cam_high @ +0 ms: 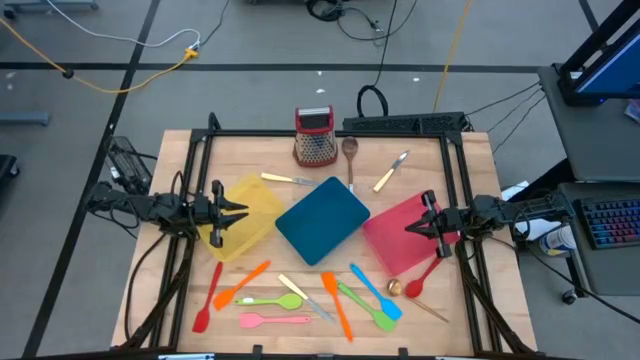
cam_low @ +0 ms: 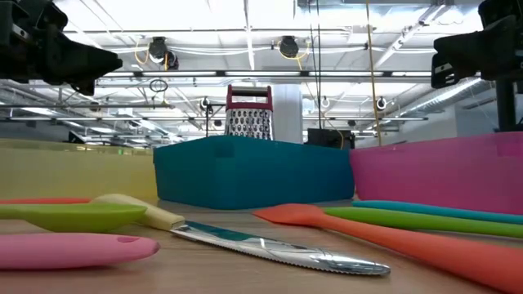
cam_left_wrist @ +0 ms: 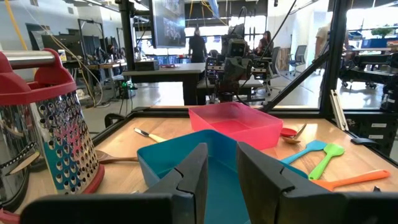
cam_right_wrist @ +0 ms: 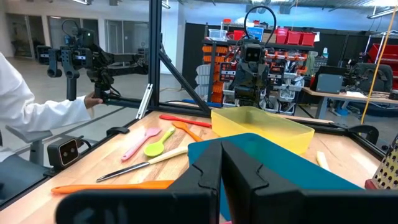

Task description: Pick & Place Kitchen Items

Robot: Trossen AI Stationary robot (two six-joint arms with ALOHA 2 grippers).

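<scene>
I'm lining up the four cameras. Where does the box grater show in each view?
High: box grater at the table's far edge, centre.
Low: centre, behind the teal tray.
Left wrist: large at the left.
Right wrist: only a sliver at the right edge.
Shared landmark: the teal tray.

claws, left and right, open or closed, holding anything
left claw: open, holding nothing, above the yellow tray.
right claw: closed, holding nothing, above the red tray.

no legible text, labels, brands, numbers, signs
</scene>
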